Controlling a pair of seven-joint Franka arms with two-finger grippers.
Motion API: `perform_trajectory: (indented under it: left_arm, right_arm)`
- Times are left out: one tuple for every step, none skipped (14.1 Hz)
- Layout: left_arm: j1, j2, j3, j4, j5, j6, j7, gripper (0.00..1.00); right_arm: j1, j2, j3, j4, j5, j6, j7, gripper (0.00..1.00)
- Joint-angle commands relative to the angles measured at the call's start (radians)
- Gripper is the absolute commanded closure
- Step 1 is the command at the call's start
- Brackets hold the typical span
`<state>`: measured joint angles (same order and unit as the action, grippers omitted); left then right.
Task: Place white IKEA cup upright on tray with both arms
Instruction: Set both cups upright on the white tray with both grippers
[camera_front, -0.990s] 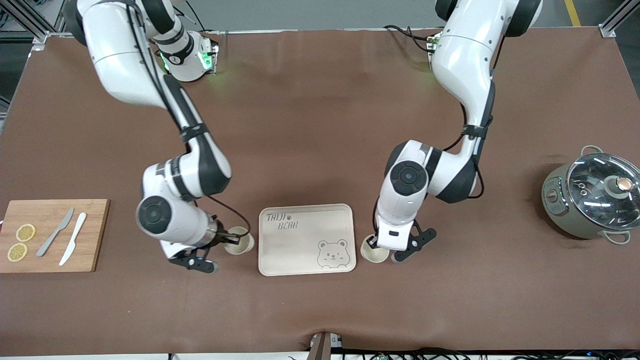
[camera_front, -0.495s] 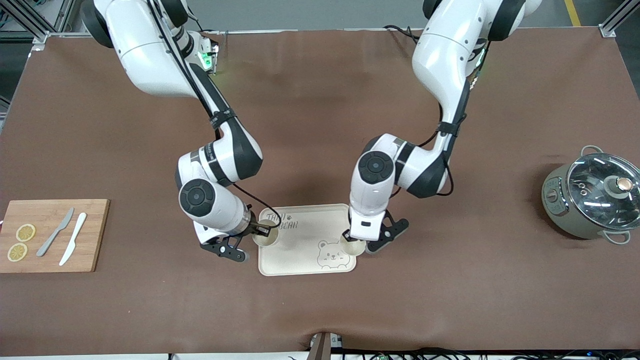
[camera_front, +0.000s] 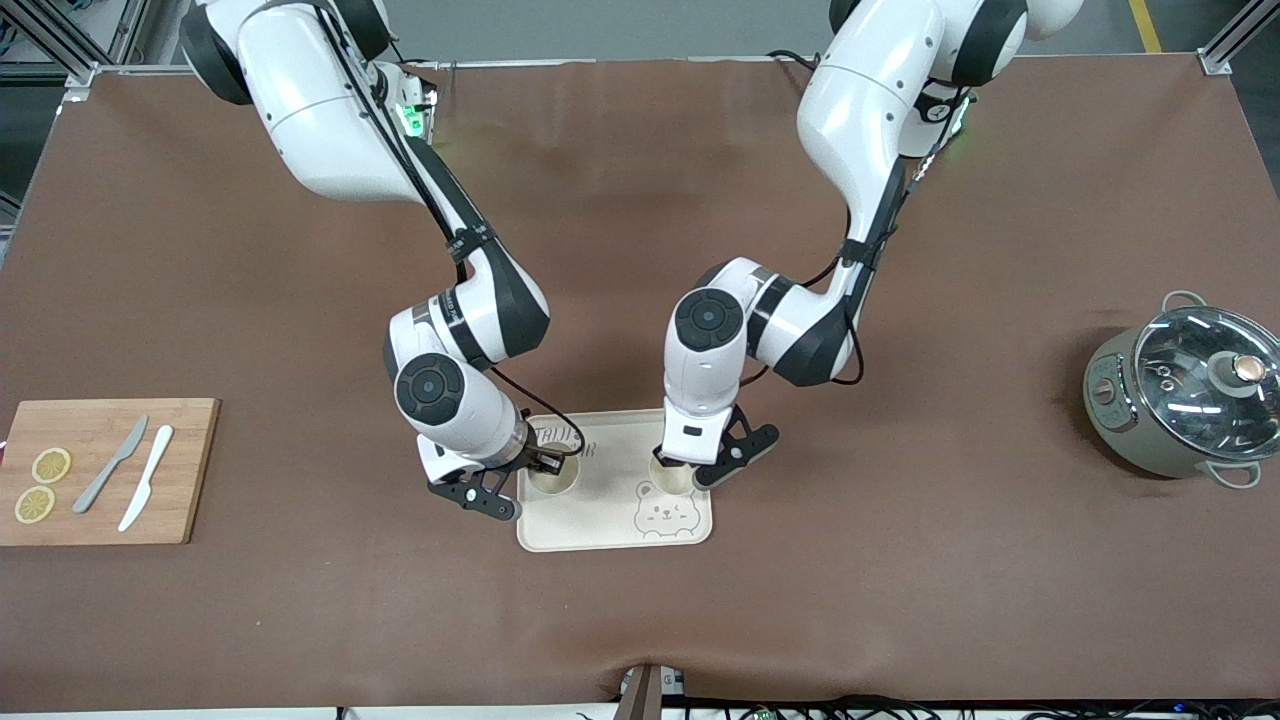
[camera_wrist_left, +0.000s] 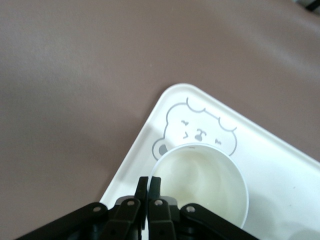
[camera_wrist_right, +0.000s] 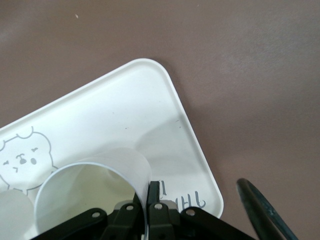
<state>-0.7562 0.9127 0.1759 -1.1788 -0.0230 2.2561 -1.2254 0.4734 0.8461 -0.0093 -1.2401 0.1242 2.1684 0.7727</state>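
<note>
Both cups hung over the tray (camera_front: 600, 535): the left claw (camera_wrist_left: 149, 187) pinched one cup (camera_wrist_left: 202, 182) by its rim, the right claw (camera_wrist_right: 151, 192) pinched the other cup (camera_wrist_right: 92, 187). Next step, I judged: lower and release.

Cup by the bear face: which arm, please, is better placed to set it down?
The left tool grips that cup by its rim over the tray; the right tool holds the other cup.

Two cups (camera_front: 556, 478) crowd the tray (camera_front: 600, 535) (arms overhead); surrounding table (camera_front: 900, 560) lies open.
</note>
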Motion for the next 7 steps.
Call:
perform_trajectory:
  left_arm:
    - [-0.015, 0.034, 0.019, 0.030, 0.014, -0.010, -0.031, 1.00]
    - [-0.017, 0.035, 0.019, 0.028, 0.015, -0.010, -0.029, 1.00]
    - [-0.021, 0.035, 0.019, 0.027, 0.015, -0.010, -0.029, 1.00]
    - [-0.022, 0.035, 0.019, 0.027, 0.015, -0.010, -0.029, 1.00]
    - [-0.022, 0.035, 0.017, 0.027, 0.015, -0.010, -0.028, 1.00]
    - [-0.020, 0.034, 0.017, 0.027, 0.015, -0.010, -0.025, 0.88]
    - [-0.018, 0.031, 0.017, 0.027, 0.015, -0.010, -0.023, 0.66]
  right_arm:
    - [0.014, 0.017, -0.011, 0.002, -0.009, 0.018, 0.031, 1.00]
    - [0.017, 0.025, -0.011, 0.002, -0.009, 0.031, 0.031, 1.00]
    - [0.021, 0.033, -0.011, 0.002, -0.008, 0.048, 0.033, 1.00]
    - [0.025, 0.039, -0.011, 0.001, -0.008, 0.060, 0.037, 1.00]
    - [0.025, 0.039, -0.012, 0.001, -0.008, 0.065, 0.040, 1.00]
    - [0.025, 0.039, -0.011, 0.001, -0.008, 0.065, 0.040, 1.00]
    - [0.025, 0.039, -0.011, -0.001, -0.008, 0.065, 0.042, 1.00]
